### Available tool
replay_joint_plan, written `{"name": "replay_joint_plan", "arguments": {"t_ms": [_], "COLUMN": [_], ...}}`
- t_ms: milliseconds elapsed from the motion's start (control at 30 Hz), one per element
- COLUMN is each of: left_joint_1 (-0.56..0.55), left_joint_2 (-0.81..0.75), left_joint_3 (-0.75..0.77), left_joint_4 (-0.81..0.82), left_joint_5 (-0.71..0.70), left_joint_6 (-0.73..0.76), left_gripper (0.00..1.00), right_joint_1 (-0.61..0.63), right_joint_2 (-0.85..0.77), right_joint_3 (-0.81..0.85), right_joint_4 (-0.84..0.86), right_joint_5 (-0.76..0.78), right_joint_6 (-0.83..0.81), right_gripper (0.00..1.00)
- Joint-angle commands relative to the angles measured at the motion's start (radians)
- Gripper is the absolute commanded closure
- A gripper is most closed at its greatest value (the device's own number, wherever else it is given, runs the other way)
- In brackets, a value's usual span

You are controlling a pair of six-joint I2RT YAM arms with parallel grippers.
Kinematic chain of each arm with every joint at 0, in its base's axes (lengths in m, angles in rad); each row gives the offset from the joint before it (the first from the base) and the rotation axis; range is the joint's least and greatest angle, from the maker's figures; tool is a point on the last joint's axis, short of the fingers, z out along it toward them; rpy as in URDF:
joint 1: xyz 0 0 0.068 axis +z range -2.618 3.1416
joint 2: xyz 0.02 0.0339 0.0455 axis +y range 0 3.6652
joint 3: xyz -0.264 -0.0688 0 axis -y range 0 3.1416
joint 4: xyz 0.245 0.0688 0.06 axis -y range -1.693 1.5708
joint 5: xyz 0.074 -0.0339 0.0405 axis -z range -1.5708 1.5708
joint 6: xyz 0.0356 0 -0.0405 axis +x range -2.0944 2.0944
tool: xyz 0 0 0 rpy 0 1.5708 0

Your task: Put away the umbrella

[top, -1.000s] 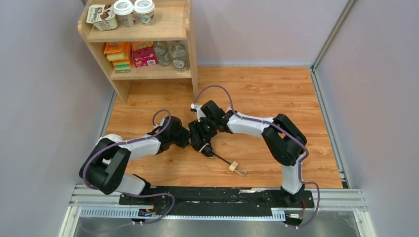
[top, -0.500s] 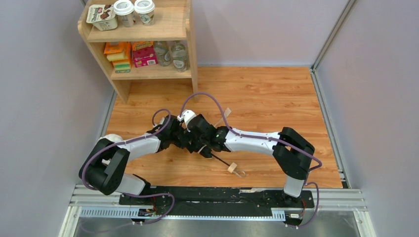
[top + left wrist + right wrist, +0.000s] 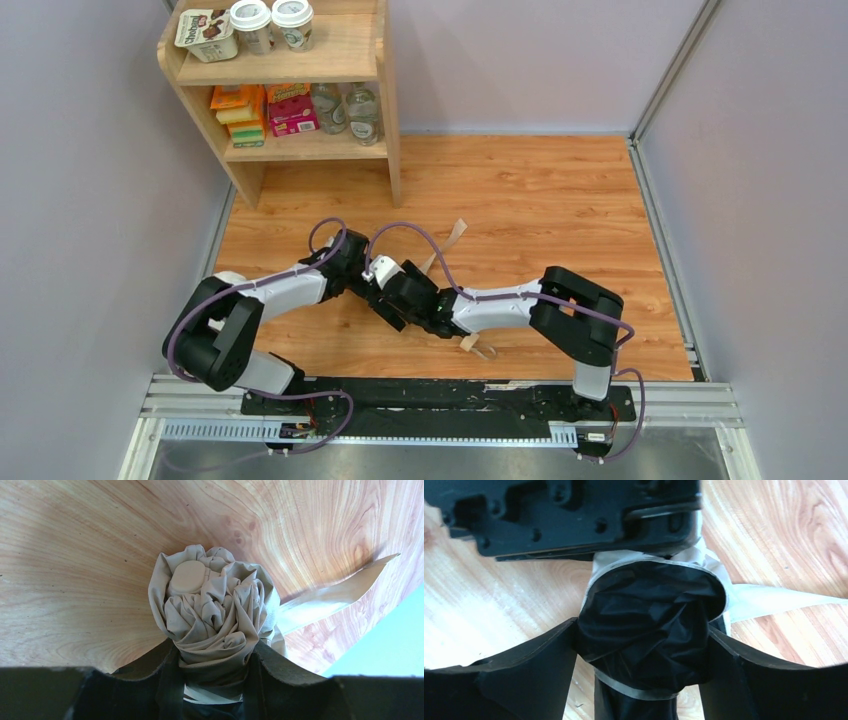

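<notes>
The umbrella is folded into a beige bundle (image 3: 212, 605) with a round tip cap (image 3: 189, 576). My left gripper (image 3: 212, 655) is shut on this bundle. My right gripper (image 3: 641, 640) is closing on its black inner side (image 3: 649, 615), right next to the left gripper's body (image 3: 574, 515). In the top view both grippers, left (image 3: 360, 275) and right (image 3: 392, 305), meet over the wooden floor and hide most of the umbrella. Its wooden handle (image 3: 470, 342) shows under the right forearm. Its beige strap (image 3: 455, 235) sticks out on the far side and also shows in the left wrist view (image 3: 340, 592).
A wooden shelf unit (image 3: 385, 90) stands at the back left, holding cups, boxes and bottles. Grey walls close in both sides. A metal rail (image 3: 440, 400) runs along the near edge. A small white lump (image 3: 226, 279) shows by the left arm's elbow.
My right gripper has turned and moved a little toward the near edge, while the umbrella has stayed almost in place. The beige strap has come further into view on the far side. The left gripper has shifted only slightly.
</notes>
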Motion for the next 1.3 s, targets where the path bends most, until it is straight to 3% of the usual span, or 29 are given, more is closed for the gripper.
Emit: {"name": "replay_joint_plan", "arguments": {"t_ms": [0,200,300,400,500,533,700,767,800,833,867,933,967,1133,1267], "left_joint_1": [-0.022,-0.020,-0.022,-0.022,-0.022,-0.022,-0.022,-0.022,-0.021,-0.019,-0.019,-0.019,-0.013,0.028,0.058], "left_joint_2": [0.070,0.079,0.087,0.093,0.086,0.078,0.040,0.017,-0.002,-0.025,-0.035,-0.075,-0.106,-0.199,-0.259], "left_joint_3": [-0.058,-0.052,-0.057,-0.055,-0.060,-0.060,-0.046,-0.037,-0.035,-0.028,-0.022,0.007,0.032,0.133,0.140], "left_joint_4": [-0.289,-0.317,-0.309,-0.308,-0.296,-0.293,-0.262,-0.256,-0.248,-0.242,-0.236,-0.249,-0.250,-0.346,-0.374], "left_joint_5": [-0.028,-0.028,-0.005,0.000,-0.002,-0.003,-0.018,-0.018,-0.044,-0.055,-0.058,-0.084,-0.101,-0.137,-0.108], "left_joint_6": [0.042,0.027,0.024,0.025,0.030,0.036,0.091,0.103,0.109,0.129,0.145,0.183,0.220,0.321,0.329], "left_gripper": [1.00,1.00,1.00,1.00,1.00,1.00,0.98,0.79,0.74,0.61,0.56,0.32,0.25,0.24,0.23], "right_joint_1": [0.007,0.019,0.030,0.028,0.025,0.021,-0.016,-0.050,-0.073,-0.105,-0.125,-0.169,-0.189,-0.297,-0.352], "right_joint_2": [0.042,0.072,0.076,0.095,0.113,0.112,0.081,0.085,0.093,0.107,0.119,0.147,0.162,0.260,0.315], "right_joint_3": [0.035,0.145,0.173,0.176,0.153,0.130,-0.057,-0.104,-0.129,-0.146,-0.163,-0.198,-0.210,-0.239,-0.238], "right_joint_4": [0.038,-0.010,-0.010,-0.045,-0.066,-0.065,0.042,0.076,0.100,0.127,0.151,0.203,0.225,0.331,0.355], "right_joint_5": [0.108,0.169,0.163,0.179,0.159,0.133,-0.137,-0.273,-0.335,-0.466,-0.520,-0.642,-0.682,-0.910,-0.980], "right_joint_6": [-0.006,-0.043,-0.045,-0.046,-0.004,0.021,0.151,0.197,0.216,0.234,0.257,0.296,0.317,0.432,0.481], "right_gripper": [0.23,0.16,0.20,0.44,0.95,1.00,1.00,1.00,1.00,1.00,1.00,1.00,1.00,1.00,1.00]}}
